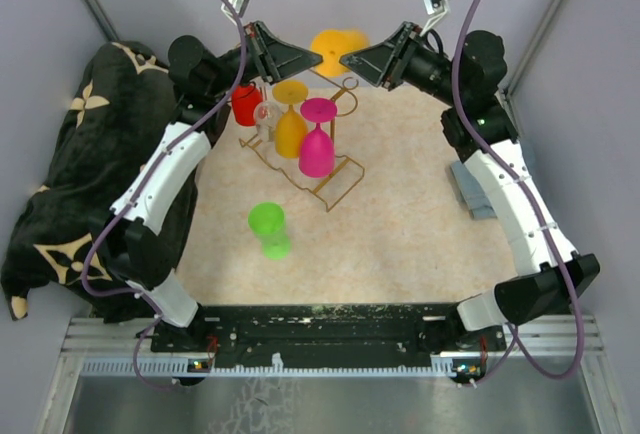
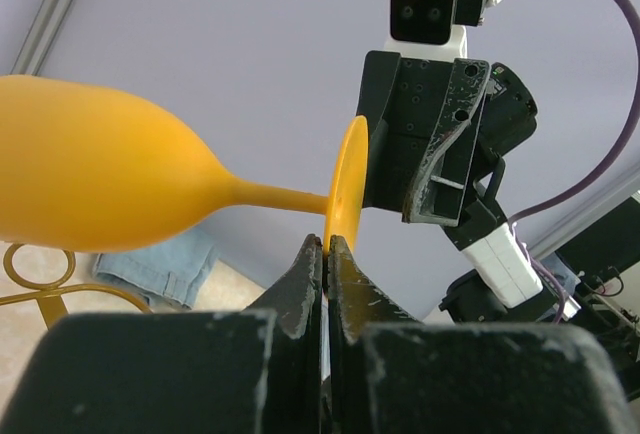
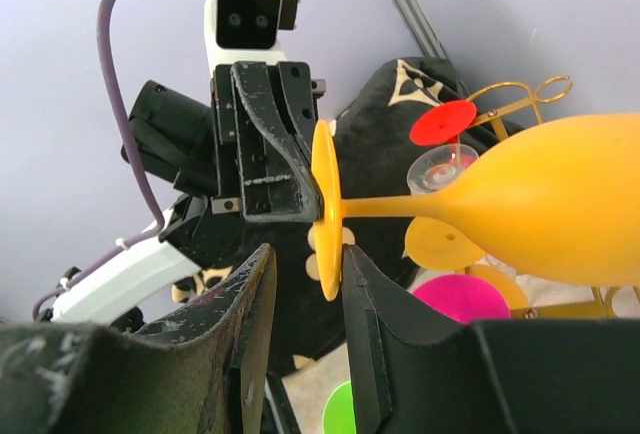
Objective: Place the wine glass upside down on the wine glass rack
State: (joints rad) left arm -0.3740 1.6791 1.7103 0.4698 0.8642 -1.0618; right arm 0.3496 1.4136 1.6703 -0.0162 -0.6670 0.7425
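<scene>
1. Your left gripper [image 2: 327,246] was clamped shut on the foot of the orange wine glass [image 2: 100,179] — its fingertips met on the disc's lower rim.
2. The glass hung level in the air, stem horizontal, at 12 o'clock of the table [image 1: 400,234]. It was near the far end of the wine glass rack [image 1: 343,186] and not touching it.
3. Your right gripper [image 3: 306,254] had its jaws parted, one on each side of that same foot. A gap showed beside the disc, so it gripped nothing.
4. The two grippers faced each other almost tip to tip, the left at 9 o'clock of the glass's foot and the right at 3 o'clock.
5. Four glasses sat foot-up on the rack: a magenta glass [image 1: 316,149], a yellow glass [image 1: 290,129], a clear glass [image 1: 265,116] and a red glass [image 1: 246,104].
6. A green glass [image 1: 268,229] stood on the table at 6 o'clock of the rack, apart from it.
7. A black patterned blanket [image 1: 70,164] lay at 9 o'clock and folded denim [image 1: 470,194] at 3 o'clock — both off at the table's edges.
</scene>
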